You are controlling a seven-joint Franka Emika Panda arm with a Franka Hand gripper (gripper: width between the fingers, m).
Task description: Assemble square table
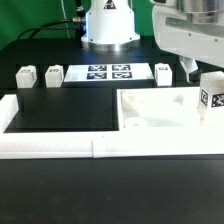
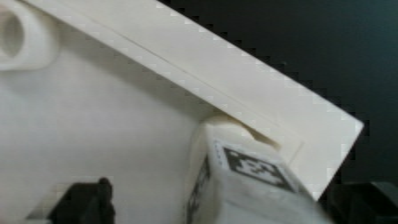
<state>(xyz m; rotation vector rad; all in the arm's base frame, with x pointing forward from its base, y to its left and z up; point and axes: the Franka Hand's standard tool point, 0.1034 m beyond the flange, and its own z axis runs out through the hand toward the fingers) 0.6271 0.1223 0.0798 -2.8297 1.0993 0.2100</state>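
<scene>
**Claw spread wide around an upright leg at the tabletop's edge**

Closest to you runs the black table [image 1: 110, 190], matte and bare in front. On it lies the long low border wall [image 1: 60, 148], which turns back along the exterior view's left. It takes in a dark stretch of table there.

At the exterior view's right, the white tabletop [image 1: 150, 112] lies flat just behind the wall's front run. An upright leg [image 1: 210, 98] stands at its right edge, tag facing you. The wrist view shows that leg [image 2: 240, 172] touching the panel's rim. You cannot tell whether it is seated.

Your gripper [image 1: 196, 72] hangs just above the leg with jaws wide. In the wrist view, one dark finger [image 2: 82, 200] stands clear of the leg's side, gripping nothing.

Farther back stand a loose leg [image 1: 25, 77] and a second loose leg [image 1: 53, 75]. Then comes the marker board [image 1: 108, 72], with a third loose leg [image 1: 163, 71] just beside it. Behind them are the robot base [image 1: 108, 25] and a green backdrop.
</scene>
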